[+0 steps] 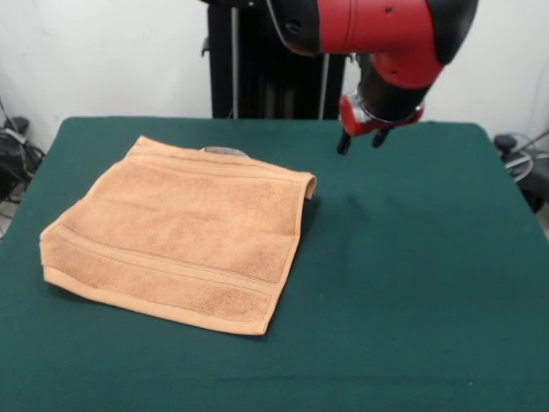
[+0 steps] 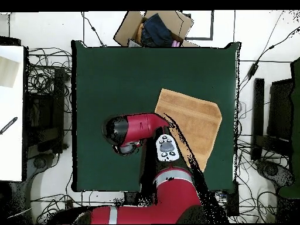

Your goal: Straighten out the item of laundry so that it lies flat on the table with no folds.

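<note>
**Fingers apart and empty above the table, towel lying off to one side**

The fingers [image 1: 345, 142] are short, dark and slightly apart, holding nothing; the gripper [image 1: 360, 140] hangs above the bare table [image 1: 412, 257], apart from the towel [image 1: 184, 232]. The towel is orange-tan terry, roughly square, with woven bands near its hems; its corner nearest the gripper curls down. The tabletop is dark green and felt-like. Overhead, the red arm [image 2: 140, 126] covers part of the towel's edge; a cardboard box [image 2: 153, 26] sits beyond the table, with cables [image 2: 44, 76] alongside.
</note>
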Robot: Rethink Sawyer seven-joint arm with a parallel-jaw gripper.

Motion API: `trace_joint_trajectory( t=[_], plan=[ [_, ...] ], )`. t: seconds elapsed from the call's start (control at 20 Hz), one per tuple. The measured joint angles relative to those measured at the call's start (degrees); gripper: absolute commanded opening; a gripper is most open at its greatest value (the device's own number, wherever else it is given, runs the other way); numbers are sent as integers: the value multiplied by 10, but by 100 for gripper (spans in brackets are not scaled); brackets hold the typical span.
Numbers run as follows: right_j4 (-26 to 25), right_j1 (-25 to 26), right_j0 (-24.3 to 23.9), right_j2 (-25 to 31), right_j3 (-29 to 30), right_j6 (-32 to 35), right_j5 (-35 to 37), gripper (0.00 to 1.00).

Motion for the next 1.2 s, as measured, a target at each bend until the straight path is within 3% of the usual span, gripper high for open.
trace_joint_trajectory(
  t=[1.2],
  plan=[
    [0,46,-3,0,-1,0,0,100]
  ],
)
